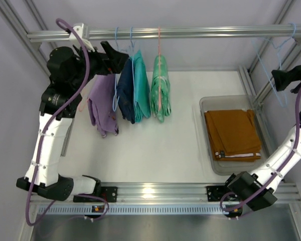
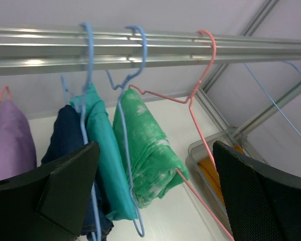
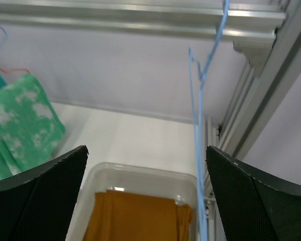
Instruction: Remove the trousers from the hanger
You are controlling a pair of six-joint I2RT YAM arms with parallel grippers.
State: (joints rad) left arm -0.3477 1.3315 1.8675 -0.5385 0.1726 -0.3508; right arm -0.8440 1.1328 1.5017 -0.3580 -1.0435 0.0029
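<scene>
Mint-green mottled trousers (image 1: 160,89) hang folded over the bar of a pink wire hanger (image 2: 200,98), hooked on the aluminium rail (image 1: 200,33), ahead of the left pincer (image 2: 155,148) and framed between its two black fingers, which stand wide apart and hold nothing. Closer to that pincer on the same rail, a teal pair (image 1: 141,88) and a navy garment (image 1: 125,91) hang on blue hangers (image 2: 88,55), the teal cloth pressed against the mint-green. A lilac pair (image 1: 103,103) hangs below the pincer, on its far side from the rest.

Rust-orange trousers (image 1: 233,134), pale hem stripe showing, lie folded flat in a clear bin (image 1: 205,106) on the white table (image 1: 175,150), below and ahead of the right pincer (image 3: 146,150). That pincer, raised near the right-hand end of the rail, also has its fingers spread wide with nothing gripped. A bare blue wire hanger (image 3: 198,100) dangles from the rail just in front of it, the wire passing through the gap nearer one finger; the wrist view does not show whether it touches
</scene>
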